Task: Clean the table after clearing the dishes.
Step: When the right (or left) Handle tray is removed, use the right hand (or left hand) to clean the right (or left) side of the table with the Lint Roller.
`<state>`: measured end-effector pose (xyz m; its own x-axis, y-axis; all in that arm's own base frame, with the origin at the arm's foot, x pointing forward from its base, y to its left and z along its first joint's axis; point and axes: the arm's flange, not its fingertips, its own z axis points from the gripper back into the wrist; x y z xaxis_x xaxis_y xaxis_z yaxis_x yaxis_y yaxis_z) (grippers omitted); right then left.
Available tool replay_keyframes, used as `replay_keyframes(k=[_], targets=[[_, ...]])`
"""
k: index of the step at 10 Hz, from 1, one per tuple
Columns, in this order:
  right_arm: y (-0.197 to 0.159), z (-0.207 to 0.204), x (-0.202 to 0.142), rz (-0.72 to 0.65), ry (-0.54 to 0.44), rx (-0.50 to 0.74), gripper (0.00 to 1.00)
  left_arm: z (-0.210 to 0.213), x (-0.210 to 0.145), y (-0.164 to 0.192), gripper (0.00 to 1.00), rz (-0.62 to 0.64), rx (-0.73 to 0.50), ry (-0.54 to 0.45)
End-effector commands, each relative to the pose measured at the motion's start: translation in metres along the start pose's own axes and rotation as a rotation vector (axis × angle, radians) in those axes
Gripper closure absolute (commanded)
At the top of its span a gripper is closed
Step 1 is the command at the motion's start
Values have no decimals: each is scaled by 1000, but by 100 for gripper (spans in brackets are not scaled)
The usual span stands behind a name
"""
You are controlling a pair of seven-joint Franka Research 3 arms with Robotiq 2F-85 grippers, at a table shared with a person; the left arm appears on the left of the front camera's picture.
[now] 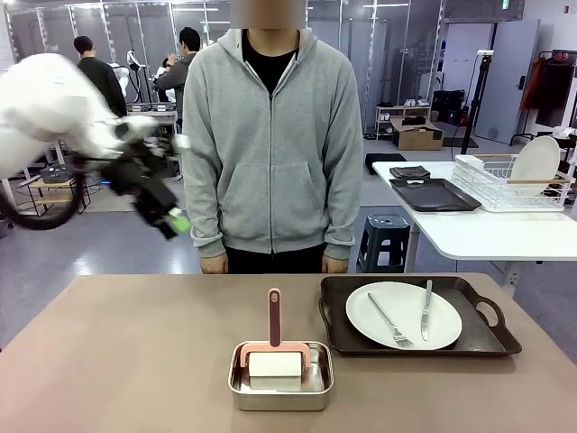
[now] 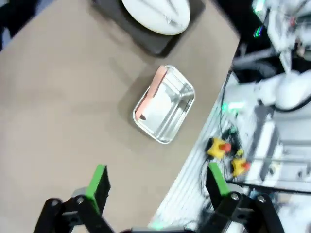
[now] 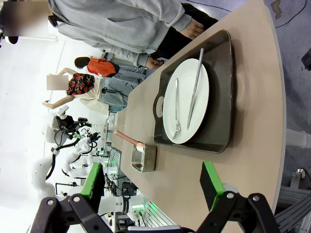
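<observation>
Well beyond both pairs of wide-open, empty jaws, 1 white plate (image 3: pixel 183 97) on the brown tray (image 3: pixel 221 97)

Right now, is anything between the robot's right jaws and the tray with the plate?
Nothing visible. Bare table lies between the open right jaws and the tray; the steel pan sits off to one side.

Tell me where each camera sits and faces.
Front view: fixed on the robot's side, facing the person across the table; left arm raised at left.
Left wrist view: high up, looking down on the steel pan and roller; own open jaws below.
Right wrist view: rolled sideways, looking along the tray and plate; own open jaws below.
Shared: all show pan and plate.
</observation>
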<state>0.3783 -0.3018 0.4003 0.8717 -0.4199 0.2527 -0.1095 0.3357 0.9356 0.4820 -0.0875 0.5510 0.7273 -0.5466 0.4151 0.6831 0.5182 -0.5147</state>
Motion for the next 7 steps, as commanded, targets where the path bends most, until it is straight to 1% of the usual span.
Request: replay_keyframes(k=[1,2,3,5,6,7], targets=[[2,0,-2,2,2,7,0,44,-86,1,0,152,-83,-321],[2,0,-2,2,2,7,0,69,-129,5,0,206,-130,-423],[2,0,-2,2,2,7,0,96,-181,13,0,282,-97,-517],[2,0,-2,2,2,7,0,137,-276,29,0,433,-55,-707],[2,0,-2,2,2,7,0,146,-325,34,0,506,-19,-759],[2,0,-2,2,2,7,0,143,-373,38,0,590,-15,-847]])
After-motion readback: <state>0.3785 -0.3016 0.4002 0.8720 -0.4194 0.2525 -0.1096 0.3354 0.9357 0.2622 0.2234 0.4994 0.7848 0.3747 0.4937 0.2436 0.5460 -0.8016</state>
